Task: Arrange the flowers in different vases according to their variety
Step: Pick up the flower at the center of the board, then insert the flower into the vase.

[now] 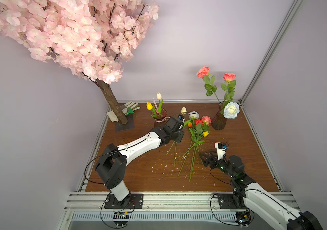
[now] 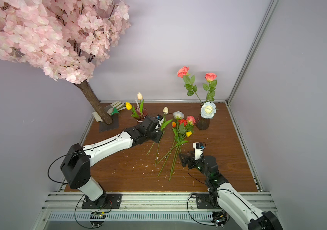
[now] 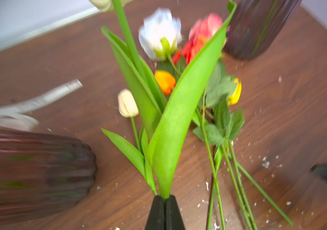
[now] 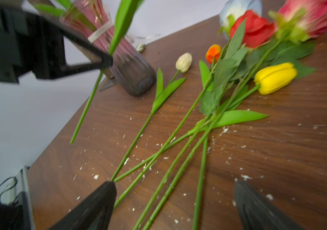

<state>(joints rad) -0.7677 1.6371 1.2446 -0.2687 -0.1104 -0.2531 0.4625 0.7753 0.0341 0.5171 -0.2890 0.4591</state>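
3 lilac walls (image 1: 198,39), aluminium corner post (image 1: 269,49) — dark wood-grain tabletop (image 1: 138,179), pink blossom tree (image 1: 69,35)

clear: front tabletop (image 1: 138,175) | obstacles: flower pile (image 1: 198,128), ribboned vase (image 1: 160,117)

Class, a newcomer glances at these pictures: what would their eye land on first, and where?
The pink blossom tree towering over the far left corner of the table. Next, the tall roses in the far right vase, and the loose flowers heaped mid-table, beside which the left fingers pinch a cream tulip.
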